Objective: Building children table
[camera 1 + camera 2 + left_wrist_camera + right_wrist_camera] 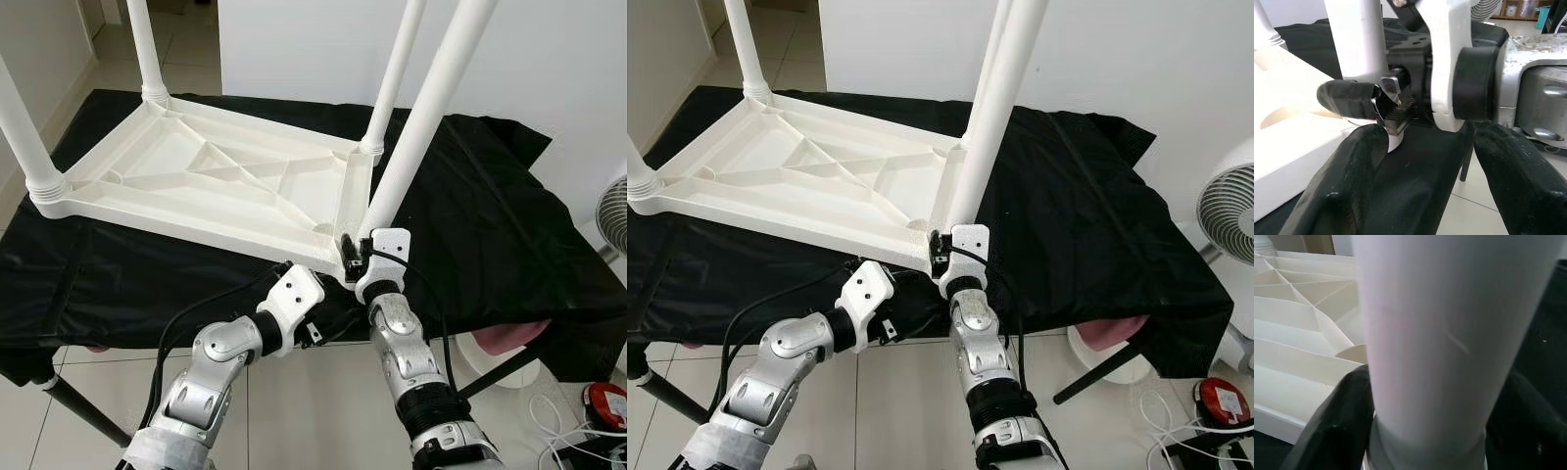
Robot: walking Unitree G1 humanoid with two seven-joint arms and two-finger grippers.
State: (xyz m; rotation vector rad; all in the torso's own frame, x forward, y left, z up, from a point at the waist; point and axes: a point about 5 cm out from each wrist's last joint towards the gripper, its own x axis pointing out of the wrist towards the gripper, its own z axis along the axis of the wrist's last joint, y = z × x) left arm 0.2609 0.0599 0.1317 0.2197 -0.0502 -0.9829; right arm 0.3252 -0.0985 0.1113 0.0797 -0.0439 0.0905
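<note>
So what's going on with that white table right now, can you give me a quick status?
Right gripper shut on fourth leg at near corner. Left gripper open, beside it. Tabletop upside down; three legs in. Nothing blocking.

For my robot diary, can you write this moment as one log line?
right gripper: shut on table leg | left gripper: open, beside corner | tabletop: upside down

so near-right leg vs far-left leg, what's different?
The near-right leg leans, with the right gripper shut on its base; the far-left leg stands upright in its socket, nothing touching it. The near-right leg looks thicker, being closer. Both are white tubes on the upturned tabletop.
</note>
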